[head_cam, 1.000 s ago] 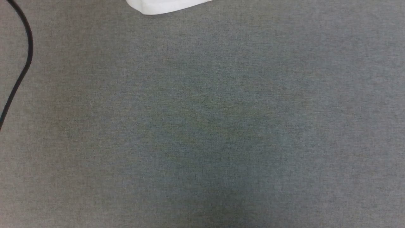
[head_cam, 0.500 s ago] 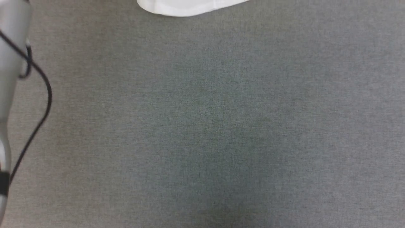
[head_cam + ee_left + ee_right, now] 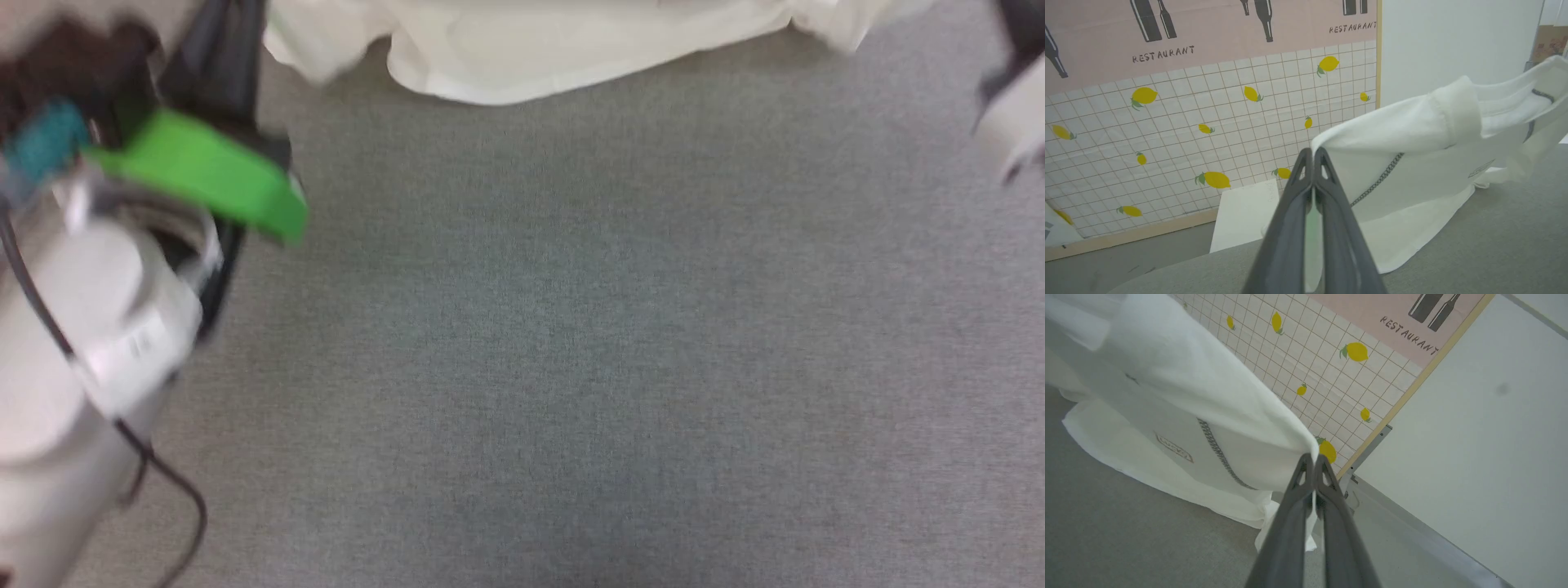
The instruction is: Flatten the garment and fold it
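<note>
- More of the garment point(image 3: 555, 49) shows across 12 o'clock of the head view than half a second ago. The pale left forearm point(image 3: 73, 343), with its green band point(image 3: 204, 175), reaches further in at 9 o'clock.
- Its fabric is soft and white and hangs in loose folds. Dark grey zigzag stitching point(image 3: 1378, 179) runs diagonally across it.
- Under it, the table point(image 3: 571, 367) has a flat grey surface with a fine woven look.
- Both wrist views show the garment lifted and stretched between the two hands, its lower edge trailing on the table. The blurred head view gives the hem from above.
- Behind it, the wrist views take in a backdrop point(image 3: 1188, 122) printed with tiles, lemons and bottles.
- Left hand point(image 3: 1312, 153): the fingers are pressed together, pinching a fold at one shoulder.
- Right hand point(image 3: 1314, 459): the fingers are closed tight, clamping the opposite shoulder edge.
</note>
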